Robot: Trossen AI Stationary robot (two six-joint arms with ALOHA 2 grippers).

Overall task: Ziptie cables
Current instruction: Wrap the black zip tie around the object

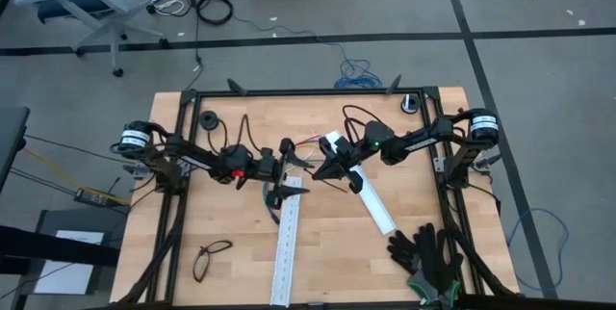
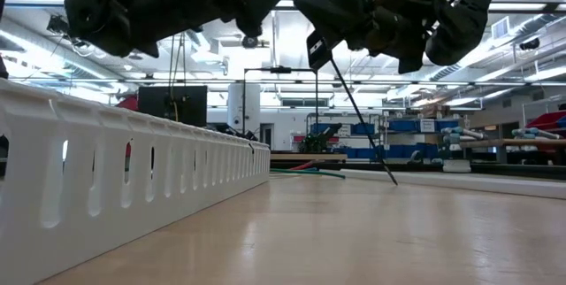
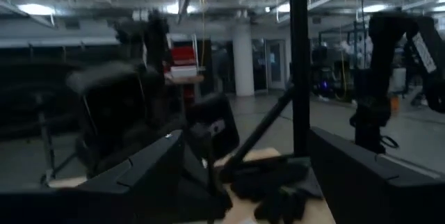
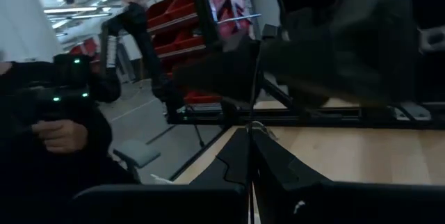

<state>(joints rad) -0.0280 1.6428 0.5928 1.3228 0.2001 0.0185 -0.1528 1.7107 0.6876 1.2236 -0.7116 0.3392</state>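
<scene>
Left pincer (image 1: 289,148) and right pincer (image 1: 320,168) raised mid-table, tips facing, near.

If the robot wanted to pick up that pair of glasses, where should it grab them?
Probably at the bridge between the lenses of the eyeglasses, coming straight down from above. They lie flat near the table's front left, apart from the white rail, and the bridge looks narrow enough for two fingers to close across.

The wooden table (image 1: 337,252) bears two white rails (image 1: 287,247), black gloves (image 1: 428,252), glasses (image 1: 212,257).
</scene>
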